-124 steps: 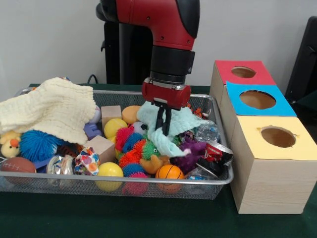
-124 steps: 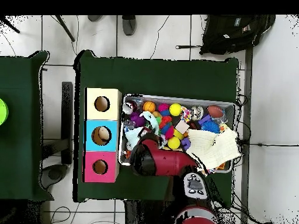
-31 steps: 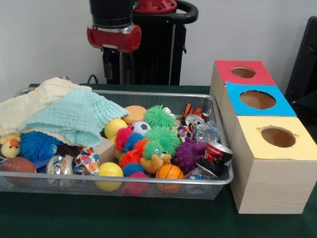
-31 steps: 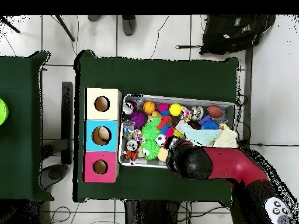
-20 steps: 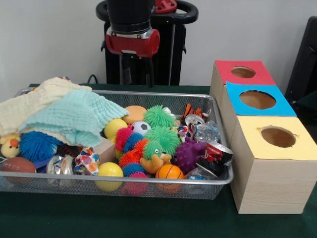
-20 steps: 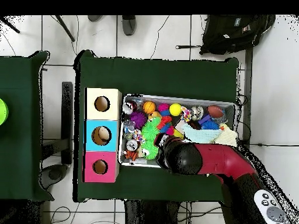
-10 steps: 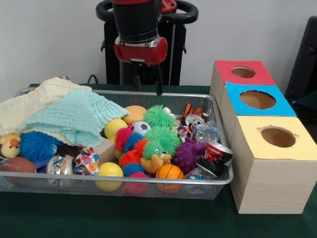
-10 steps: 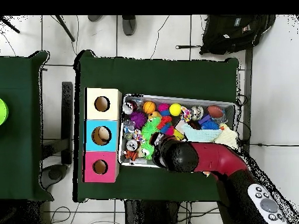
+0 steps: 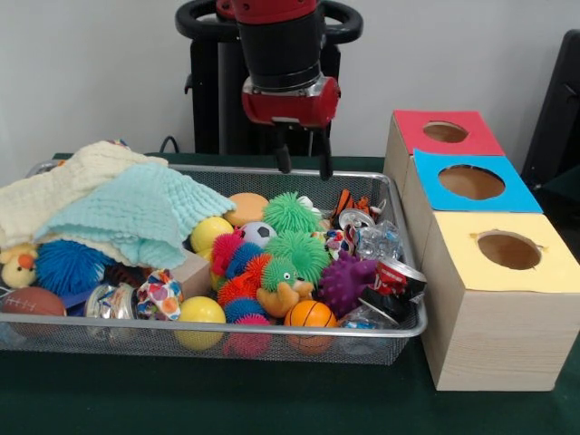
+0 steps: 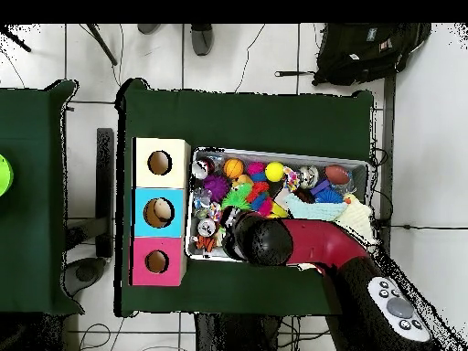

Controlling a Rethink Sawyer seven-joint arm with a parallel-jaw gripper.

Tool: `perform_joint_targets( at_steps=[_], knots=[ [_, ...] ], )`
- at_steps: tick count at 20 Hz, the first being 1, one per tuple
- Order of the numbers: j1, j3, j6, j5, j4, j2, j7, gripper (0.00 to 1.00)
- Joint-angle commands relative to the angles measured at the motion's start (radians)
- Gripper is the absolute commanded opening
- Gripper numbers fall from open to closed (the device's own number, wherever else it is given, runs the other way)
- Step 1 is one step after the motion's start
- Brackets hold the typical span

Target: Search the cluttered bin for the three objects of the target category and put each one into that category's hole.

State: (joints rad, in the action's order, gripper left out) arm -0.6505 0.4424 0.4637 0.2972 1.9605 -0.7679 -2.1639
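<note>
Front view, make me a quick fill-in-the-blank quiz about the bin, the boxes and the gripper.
1. The gripper hangs above the bin with its fingers ____.
2. The box nearest the camera has a ____ top.
3. The mint cloth lies on top of the ____ cloth.
4. The small basketball sits at the bin's ____ edge.

Missing words: open; yellow; cream; front

A plain grey wall [image 9: 91, 72] is seen behind the dark green worktop [image 10: 247, 114]; white tiled floor [image 10: 265, 55], with a black backpack [image 10: 366, 50] lying on it.
</note>
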Motion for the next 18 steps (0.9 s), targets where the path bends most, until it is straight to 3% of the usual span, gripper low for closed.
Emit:
perform_joint_targets(
  at_steps=[1,10,18],
  knots=[
    [0.058,0.068,-0.036,-0.100,0.010,0.000,-0.107,1.00],
    [0.104,0.033,-0.079,-0.144,-0.038,0.032,-0.112,1.00],
    [0.208,-0.099,-0.094,-0.116,-0.093,-0.007,-0.163,1.00]
  ],
)
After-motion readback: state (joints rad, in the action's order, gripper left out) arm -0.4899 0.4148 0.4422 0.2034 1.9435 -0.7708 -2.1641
